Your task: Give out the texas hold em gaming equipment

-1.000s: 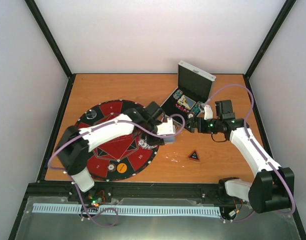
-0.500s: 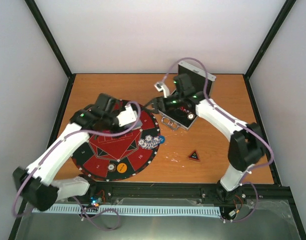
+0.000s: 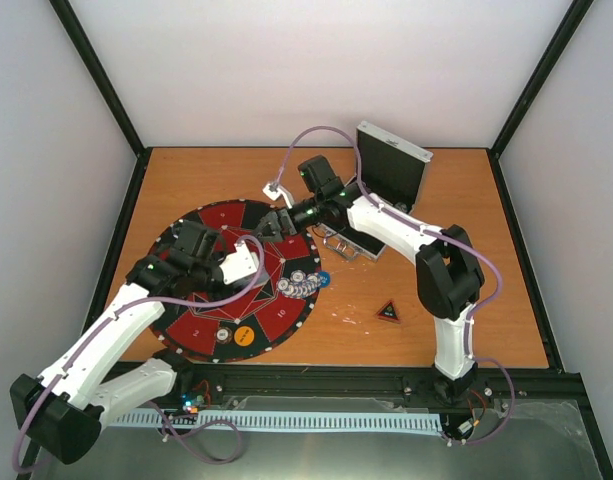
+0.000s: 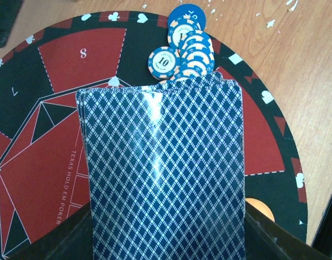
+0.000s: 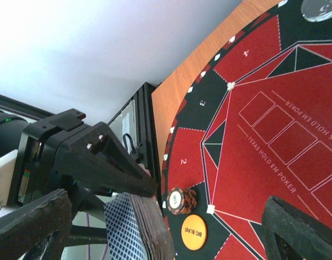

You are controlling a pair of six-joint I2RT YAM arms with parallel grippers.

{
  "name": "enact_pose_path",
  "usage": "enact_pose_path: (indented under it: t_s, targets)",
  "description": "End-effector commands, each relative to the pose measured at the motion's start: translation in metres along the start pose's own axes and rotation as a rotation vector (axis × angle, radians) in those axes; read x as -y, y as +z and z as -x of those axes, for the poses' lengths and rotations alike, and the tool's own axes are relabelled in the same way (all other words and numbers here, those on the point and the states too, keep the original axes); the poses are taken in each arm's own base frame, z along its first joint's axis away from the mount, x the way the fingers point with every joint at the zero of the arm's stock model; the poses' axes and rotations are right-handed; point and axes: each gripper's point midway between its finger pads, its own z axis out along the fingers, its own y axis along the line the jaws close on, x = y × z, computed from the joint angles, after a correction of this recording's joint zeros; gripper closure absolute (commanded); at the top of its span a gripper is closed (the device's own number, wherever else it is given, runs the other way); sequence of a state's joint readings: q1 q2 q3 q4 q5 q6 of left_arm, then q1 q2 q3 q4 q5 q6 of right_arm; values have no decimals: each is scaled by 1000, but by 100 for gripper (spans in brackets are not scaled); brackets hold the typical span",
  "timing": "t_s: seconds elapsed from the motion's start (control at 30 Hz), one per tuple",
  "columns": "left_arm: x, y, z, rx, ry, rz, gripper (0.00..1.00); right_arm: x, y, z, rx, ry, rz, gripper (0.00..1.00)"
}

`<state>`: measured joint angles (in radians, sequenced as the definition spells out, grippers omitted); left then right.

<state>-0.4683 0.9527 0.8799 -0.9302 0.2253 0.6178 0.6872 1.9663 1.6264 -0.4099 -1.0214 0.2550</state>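
Right hand [image 3: 275, 222] has swung over the mat [image 3: 186, 332], wide open; left hand [image 4: 167, 235] grips the cards [image 4: 163, 162].

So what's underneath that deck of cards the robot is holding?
The red-and-black mat lies under the deck. A row of poker chips pokes out past its far edge, and an orange disc shows at its right. Whatever lies directly beneath is covered.

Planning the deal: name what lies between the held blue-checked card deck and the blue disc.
Left wrist view: an overlapping row of round poker chips past the blue-checked card deck.
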Motion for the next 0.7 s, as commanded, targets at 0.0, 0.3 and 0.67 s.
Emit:
enact_pose_path:
  t_s: [0.0,0.3,0.67]
  targets:
    - [-12,-6,14,76,-29,52,43,-10,8,-12,-58,-23,38,6]
    - [-38,-13,28,143,-117,167,45,-2,22,-31,-113,-5,40,4]
    - [-41,-11,32,152,-113,167,45,-5,40,-35,-159,13,118,29]
